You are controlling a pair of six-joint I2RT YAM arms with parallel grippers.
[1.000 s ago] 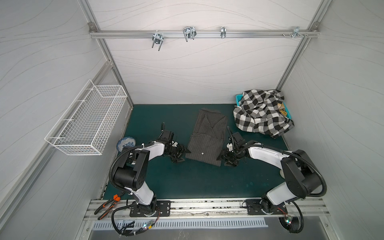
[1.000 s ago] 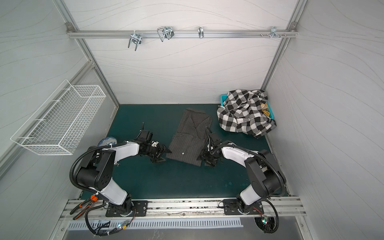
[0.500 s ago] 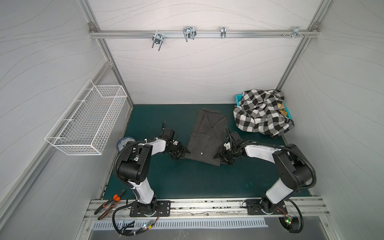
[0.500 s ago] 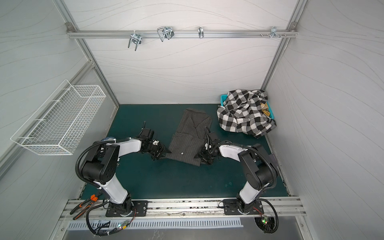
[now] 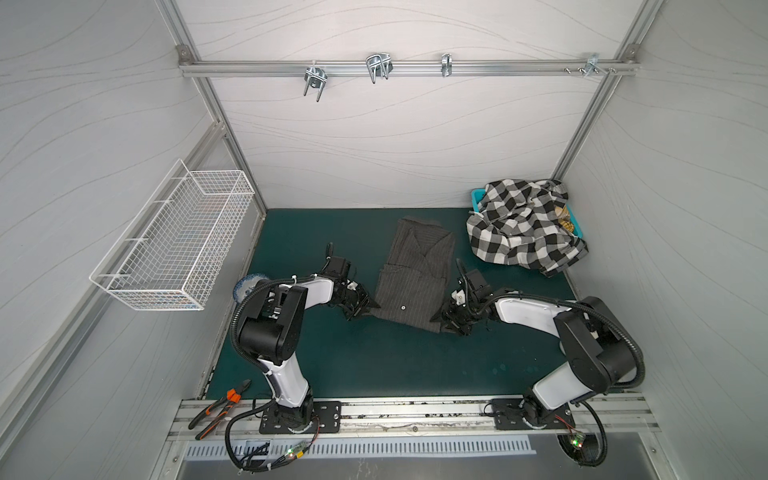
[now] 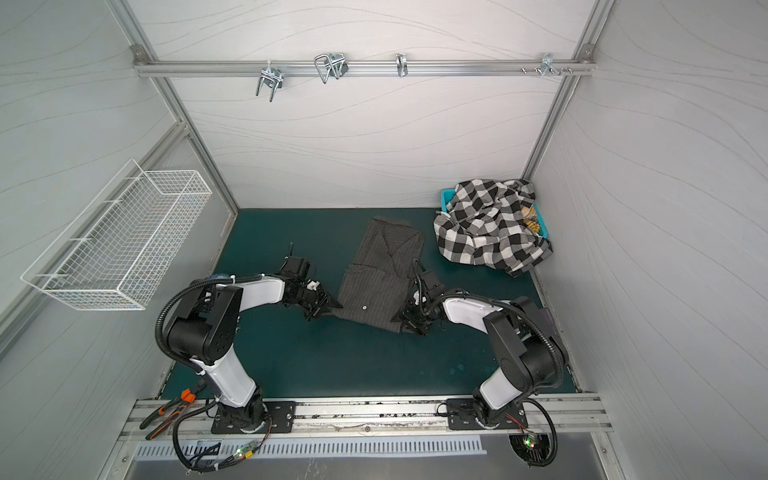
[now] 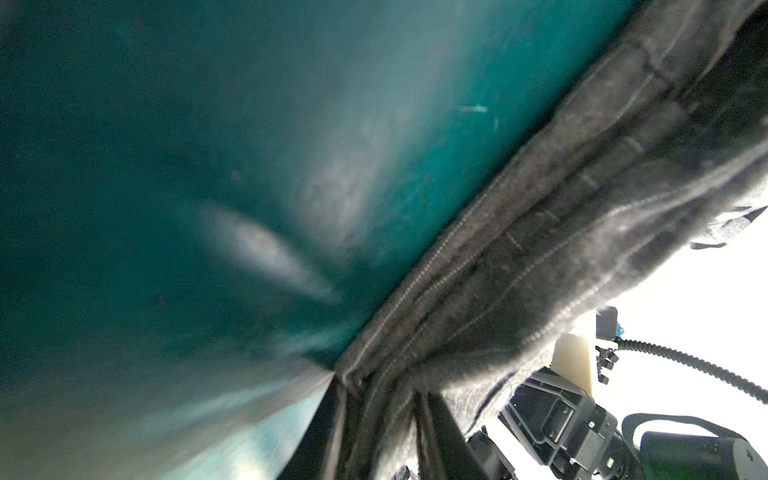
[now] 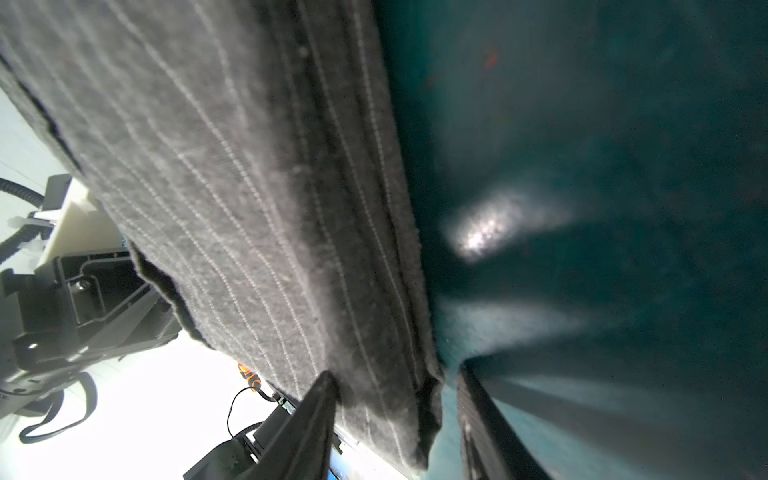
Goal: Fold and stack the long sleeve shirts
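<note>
The dark pinstriped shirt [image 5: 409, 282] is lying partly folded in the middle of the green table mat [image 5: 374, 361], its collar pointing toward the back wall and a white button showing near its front hem. The left gripper [image 5: 360, 309] is reaching in low at the shirt's front left corner. In the left wrist view its fingers [image 7: 320, 432] are pinching the gathered hem cloth, so it is grasping the shirt. The right gripper [image 5: 451, 324] is sitting at the front right corner. In the right wrist view its fingers [image 8: 316, 415] are straddling the shirt's edge with green mat showing in the gap, so it is standing released around the cloth.

The teal plastic basket [image 5: 478, 195] is sitting in the back right corner, well apart from both grippers. The black-and-white checked shirt [image 5: 519, 226] is heaped in it and spilling over its front rim onto the mat. Some tan things [image 5: 565, 216] are peeking out beside it inside the basket, too small to identify. A white wire basket [image 5: 178, 245] is hanging on the left wall. Orange-handled pliers [image 5: 220, 405] are lying at the front left.
</note>
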